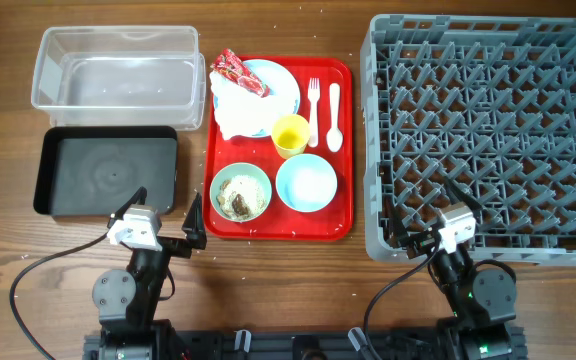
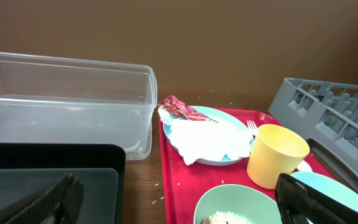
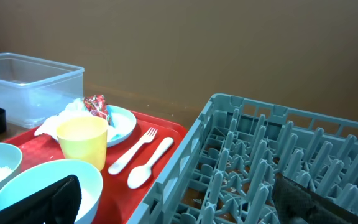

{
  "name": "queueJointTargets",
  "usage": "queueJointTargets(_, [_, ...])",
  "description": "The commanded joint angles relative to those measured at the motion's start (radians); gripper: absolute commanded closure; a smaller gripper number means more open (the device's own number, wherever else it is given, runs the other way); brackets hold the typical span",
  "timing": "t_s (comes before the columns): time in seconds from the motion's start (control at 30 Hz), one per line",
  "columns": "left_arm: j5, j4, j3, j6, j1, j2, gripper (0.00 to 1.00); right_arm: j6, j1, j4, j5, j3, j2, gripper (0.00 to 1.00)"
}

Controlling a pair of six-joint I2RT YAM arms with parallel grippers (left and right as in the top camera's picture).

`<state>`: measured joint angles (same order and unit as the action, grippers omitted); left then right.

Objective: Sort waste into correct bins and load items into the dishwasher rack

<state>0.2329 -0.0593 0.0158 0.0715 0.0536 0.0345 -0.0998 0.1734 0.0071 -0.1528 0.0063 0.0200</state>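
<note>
The left gripper [image 1: 168, 210] hangs just left of the flat red plastic tray [image 1: 346, 130], the right gripper [image 1: 430, 212] right of it; both have jaws spread wide, empty.

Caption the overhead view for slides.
Left gripper and right gripper open before loaded red tray, clear tub, black bin, rack.
</note>
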Motion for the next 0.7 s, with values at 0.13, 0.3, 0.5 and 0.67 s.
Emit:
queueJointTargets(0.13, [-0.003, 0.004, -0.010, -0.008, 0.005, 0.002, 0.00, -0.002, -0.003, 0.004, -0.002, -0.001, -0.006, 0.00])
queueJointTargets(0.3, [-0.006, 0.004, -0.010, -0.008, 0.006, 0.002, 0.00, -0.002, -0.003, 0.005, -0.006, -0.001, -0.006, 0.00])
queueJointTargets(0.5, [-0.006, 0.005, -0.010, -0.008, 0.005, 0.002, 0.00, -0.005, -0.003, 0.006, -0.006, -0.001, -0.006, 0.00])
queueJointTargets(0.67, [-0.006, 0.004, -0.010, -0.008, 0.005, 0.002, 0.00, -0.002, -0.003, 0.005, -0.006, -0.001, -0.006, 0.00])
